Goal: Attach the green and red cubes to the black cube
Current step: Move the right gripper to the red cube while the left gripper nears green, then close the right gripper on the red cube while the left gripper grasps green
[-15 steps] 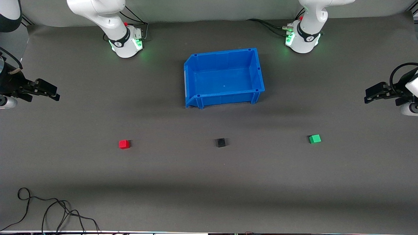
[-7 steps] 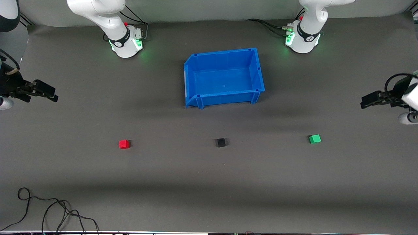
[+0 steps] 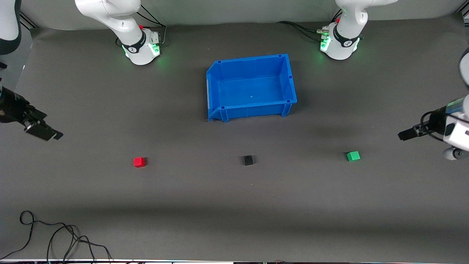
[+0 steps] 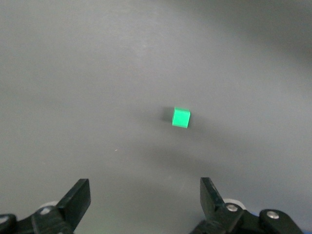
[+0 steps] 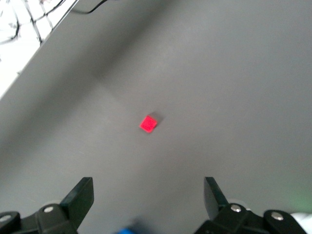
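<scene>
Blue bin (image 3: 291, 82) standing idle; my left gripper (image 4: 145, 200) and right gripper (image 5: 148, 197), fingers spread, hang over the mat's ends; green cube (image 3: 353, 156), black cube (image 3: 248, 160), red cube (image 3: 139, 162) well apart in a row—I'd centre each jaw squarely before descending.

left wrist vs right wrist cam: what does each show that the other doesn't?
Only the left wrist view shows the green cube, lying alone on the grey mat, with the open left gripper above the mat, short of it.

Only the right wrist view shows the red cube, the open right gripper likewise short of it, plus a bright strip and cables past the mat's edge.

Both share the mat and spread fingers. Neither shows the black cube; both catch a bit of the blue bin.
</scene>
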Robot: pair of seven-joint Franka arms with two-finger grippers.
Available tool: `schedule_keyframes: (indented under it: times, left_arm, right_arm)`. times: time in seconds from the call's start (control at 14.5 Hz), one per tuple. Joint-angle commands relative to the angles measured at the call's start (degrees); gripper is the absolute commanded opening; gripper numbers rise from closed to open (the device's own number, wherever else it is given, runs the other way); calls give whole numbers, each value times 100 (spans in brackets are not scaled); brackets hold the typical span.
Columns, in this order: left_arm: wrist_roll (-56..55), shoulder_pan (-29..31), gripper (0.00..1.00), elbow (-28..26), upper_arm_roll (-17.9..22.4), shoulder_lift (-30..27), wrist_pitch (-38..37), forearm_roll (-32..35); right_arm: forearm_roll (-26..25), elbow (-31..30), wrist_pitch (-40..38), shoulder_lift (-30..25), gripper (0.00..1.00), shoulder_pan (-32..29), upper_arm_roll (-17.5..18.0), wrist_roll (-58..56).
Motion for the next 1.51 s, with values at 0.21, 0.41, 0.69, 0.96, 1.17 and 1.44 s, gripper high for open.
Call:
schedule_keyframes:
  times: [0.21,0.41,0.69,0.96,1.17,1.44]
  left_arm:
    - [-2549,-87,100,-663,-29,280,725,-93]
    - [-3848,-105,100,-821,-37,606,1302,-216]
    - [-5310,-35,100,-970,-37,1089,1804,-294]
    - [-6339,-122,100,-1461,-37,1327,2666,-304]
    - [-6367,35,93,-1709,-37,1345,2676,-330]
    - [-7190,-78,88,-1744,-37,1643,3386,-936]
  right_arm:
    - [614,291,-73,711,100,-67,-16,1336]
    - [929,186,32,1072,100,-84,-42,1388]
    - [1553,-770,1102,1161,100,-93,-235,1494]
    - [2099,-1878,2525,1248,100,-76,-271,1380]
    - [2713,-2459,3344,1450,100,-49,-280,1013]
    - [3057,-2584,3609,1854,100,-58,-271,572]
